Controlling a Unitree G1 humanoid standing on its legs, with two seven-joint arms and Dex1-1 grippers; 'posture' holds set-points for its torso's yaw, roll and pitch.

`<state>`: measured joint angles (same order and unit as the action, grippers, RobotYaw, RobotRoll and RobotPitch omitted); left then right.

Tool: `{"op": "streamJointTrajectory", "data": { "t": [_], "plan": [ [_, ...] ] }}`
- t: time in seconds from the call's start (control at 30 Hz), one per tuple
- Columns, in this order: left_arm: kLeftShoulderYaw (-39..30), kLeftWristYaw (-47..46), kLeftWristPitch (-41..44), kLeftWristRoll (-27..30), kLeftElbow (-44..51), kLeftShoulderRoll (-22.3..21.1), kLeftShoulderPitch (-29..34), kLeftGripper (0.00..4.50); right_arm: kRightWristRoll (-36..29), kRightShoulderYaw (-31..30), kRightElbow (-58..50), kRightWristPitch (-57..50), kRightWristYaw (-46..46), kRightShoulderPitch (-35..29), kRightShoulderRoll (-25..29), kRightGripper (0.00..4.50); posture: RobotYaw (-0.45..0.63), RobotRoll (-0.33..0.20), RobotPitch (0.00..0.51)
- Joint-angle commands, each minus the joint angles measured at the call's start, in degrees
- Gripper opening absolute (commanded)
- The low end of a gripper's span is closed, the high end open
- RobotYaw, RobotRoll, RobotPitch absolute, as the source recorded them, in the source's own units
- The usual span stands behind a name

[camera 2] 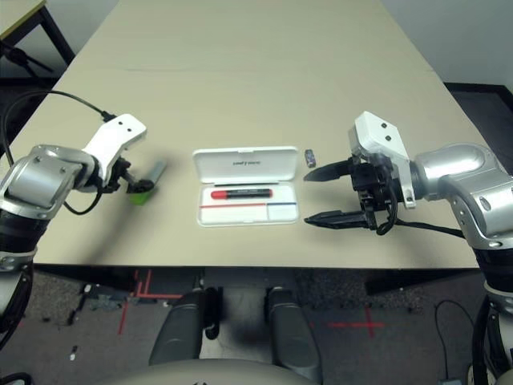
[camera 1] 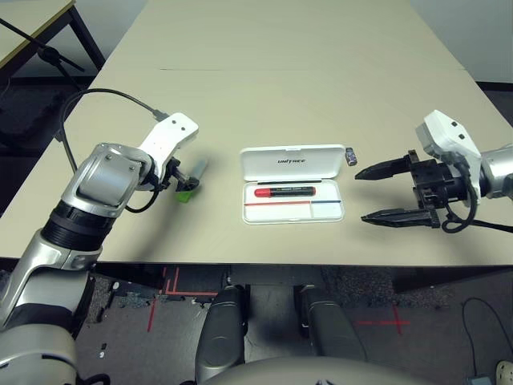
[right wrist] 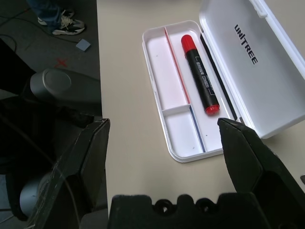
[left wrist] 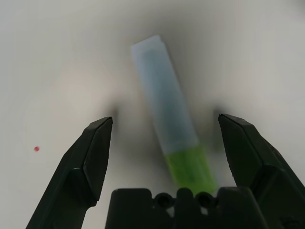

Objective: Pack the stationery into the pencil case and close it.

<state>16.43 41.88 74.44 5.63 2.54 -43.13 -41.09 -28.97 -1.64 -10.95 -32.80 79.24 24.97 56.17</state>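
The left pincer [left wrist: 166, 117], spread (empty, it seems), hovers around the green-ended highlighter [left wrist: 169, 109]; the marker [right wrist: 200, 74] lies cased.

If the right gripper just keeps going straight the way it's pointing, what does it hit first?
Probably the right end of the white pencil case: the open right gripper points across at it, with the small dark block slightly off to the far side. Fingertip height is unclear; it might pass above.
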Motion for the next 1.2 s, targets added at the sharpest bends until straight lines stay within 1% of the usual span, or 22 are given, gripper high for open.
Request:
{"op": "streamJointTrajectory", "data": {
  "t": [0.03,0.23,0.37,0.47,0.5,0.53,0.63,0.7,0.73,0.87,0.93,1.07,1.2],
  "plan": [
    [-0.77,-1.94,-0.48,0.38,-4.22,1.67,0.16,4.5,0.6,-0.8,-0.04,0.6,-0.23,-0.6,-0.21,4.48,0.05,0.0,0.156],
    [-1.29,-3.34,-2.01,0.17,-7.87,3.15,1.14,4.5,0.72,-1.05,-0.53,0.54,-0.54,-0.64,-0.48,4.48,0.04,0.0,0.159],
    [-1.28,-3.23,-2.29,0.33,-8.51,3.45,2.0,4.5,1.03,-1.19,-0.5,0.87,-0.74,-0.76,-0.67,4.48,0.04,0.0,0.16],
    [-1.09,-2.75,-2.49,0.66,-7.91,3.21,2.2,3.9,1.37,-1.37,-0.25,1.22,-0.84,-0.67,-0.83,4.5,0.04,0.0,0.161],
    [-0.72,-2.37,-2.78,0.8,-7.52,2.82,2.29,3.59,1.51,-1.46,-0.2,1.3,-0.87,-0.59,-0.93,4.5,0.04,0.0,0.161],
    [-0.22,-1.88,-3.55,0.83,-7.13,2.32,2.39,3.15,1.65,-1.56,-0.12,1.39,-0.88,-0.49,-1.03,4.5,0.04,0.0,0.161],
    [0.7,-0.24,-6.01,0.75,-5.61,0.5,3.07,2.08,2.11,-1.98,0.27,1.77,-0.83,-0.04,-1.33,4.5,0.04,0.0,0.162],
    [0.96,0.81,-7.59,0.75,-4.65,-0.84,3.45,1.22,2.38,-2.33,0.53,1.99,-0.78,0.27,-1.47,4.5,0.04,0.0,0.162],
    [1.08,1.49,-8.54,0.79,-4.15,-1.58,3.66,1.08,2.52,-2.52,0.67,2.11,-0.75,0.43,-1.53,4.5,0.04,0.0,0.162],
    [1.11,5.15,-13.09,1.39,-1.28,-5.37,4.81,1.08,2.96,-3.08,1.25,2.54,-0.53,0.98,-1.77,4.5,0.04,0.0,0.162],
    [0.69,6.94,-15.35,1.62,0.14,-7.21,5.61,1.08,3.11,-3.27,1.5,2.83,-0.41,1.1,-1.82,4.5,0.06,0.0,0.16],
    [-1.1,12.53,-22.06,3.21,4.38,-11.44,8.25,1.08,3.93,-3.91,2.79,3.75,0.0,1.97,-2.23,4.5,0.07,0.0,0.157],
    [-2.07,18.28,-25.74,5.52,8.64,-14.68,10.2,1.08,4.77,-4.21,3.88,4.51,0.44,2.6,-2.68,4.5,0.07,0.0,0.154]
  ]
}}
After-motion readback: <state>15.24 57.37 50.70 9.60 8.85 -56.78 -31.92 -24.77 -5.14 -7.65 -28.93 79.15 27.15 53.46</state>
